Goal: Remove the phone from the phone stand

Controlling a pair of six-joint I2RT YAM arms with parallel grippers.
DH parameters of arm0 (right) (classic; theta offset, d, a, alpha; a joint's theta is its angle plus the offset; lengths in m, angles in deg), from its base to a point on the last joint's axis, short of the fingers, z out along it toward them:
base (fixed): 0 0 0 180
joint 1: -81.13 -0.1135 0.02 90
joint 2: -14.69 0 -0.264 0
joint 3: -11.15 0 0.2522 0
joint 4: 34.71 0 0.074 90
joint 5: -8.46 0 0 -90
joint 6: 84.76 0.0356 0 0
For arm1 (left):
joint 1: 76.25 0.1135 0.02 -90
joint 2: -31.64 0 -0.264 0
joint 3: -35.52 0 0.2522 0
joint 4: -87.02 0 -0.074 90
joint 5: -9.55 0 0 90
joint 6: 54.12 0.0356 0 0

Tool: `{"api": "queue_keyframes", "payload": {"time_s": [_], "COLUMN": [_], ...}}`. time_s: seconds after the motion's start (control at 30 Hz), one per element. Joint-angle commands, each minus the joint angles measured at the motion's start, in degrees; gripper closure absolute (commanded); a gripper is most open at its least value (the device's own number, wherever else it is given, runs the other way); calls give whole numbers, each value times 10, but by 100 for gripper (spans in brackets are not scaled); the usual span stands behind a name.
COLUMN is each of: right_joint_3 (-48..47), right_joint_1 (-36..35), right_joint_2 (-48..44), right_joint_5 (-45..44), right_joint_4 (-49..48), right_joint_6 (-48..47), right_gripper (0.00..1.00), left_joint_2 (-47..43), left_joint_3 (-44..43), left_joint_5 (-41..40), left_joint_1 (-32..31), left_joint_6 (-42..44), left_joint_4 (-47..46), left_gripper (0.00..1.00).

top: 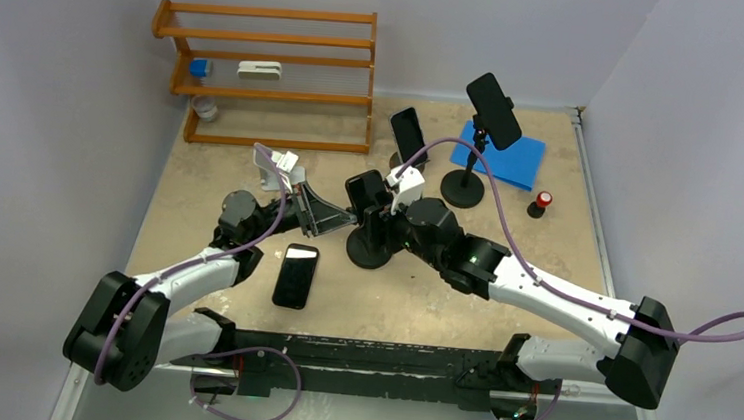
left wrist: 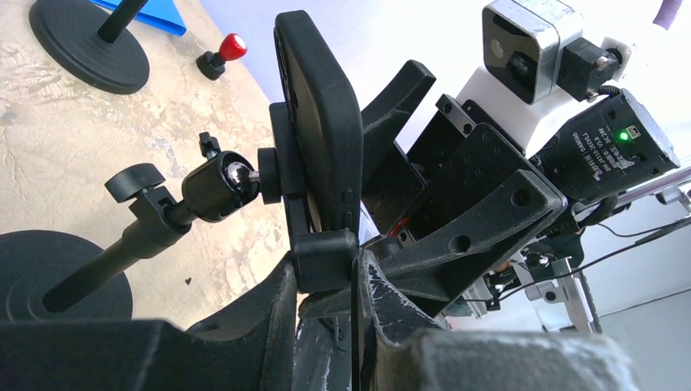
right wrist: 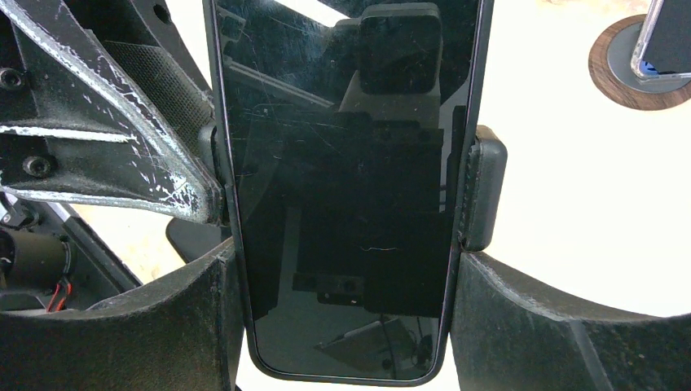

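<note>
A black phone [top: 362, 194] stands upright in the clamp of a black phone stand [top: 370, 251] at the table's middle. In the right wrist view the phone [right wrist: 346, 163] fills the frame, and my right gripper [right wrist: 346, 326] is shut on its two long edges just below the clamp's side grips [right wrist: 486, 191]. In the left wrist view the phone [left wrist: 322, 122] shows edge-on on the stand's ball joint [left wrist: 220, 187]. My left gripper [left wrist: 326, 285] is shut on the clamp's side grip [left wrist: 326, 257]. Both grippers meet at the stand, left [top: 322, 214] and right [top: 380, 208].
Another black phone [top: 296, 275] lies flat in front of the stand. A taller stand [top: 463, 189] holding a phone [top: 493, 109] is behind on the right, beside a blue pad [top: 513, 156] and a red-capped item [top: 542, 201]. A phone on a round base [top: 408, 133] and a wooden rack [top: 269, 71] stand at the back.
</note>
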Motion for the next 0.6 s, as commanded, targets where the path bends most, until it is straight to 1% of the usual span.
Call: {"api": "queue_keyframes", "payload": {"time_s": [0.0, 0.57], "right_joint_3": [11, 28], "right_joint_1": [36, 42], "right_joint_2": [-31, -67], "right_joint_5": [-61, 7], "right_joint_4": [29, -2], "right_joint_6": [32, 43], "right_gripper": [100, 100], "left_joint_2": [-8, 6], "left_joint_3": [14, 8], "left_joint_5": [-24, -26], "left_joint_1": [30, 31], "left_joint_6": [31, 40], "left_joint_4": [55, 62], "left_gripper": [100, 100]}}
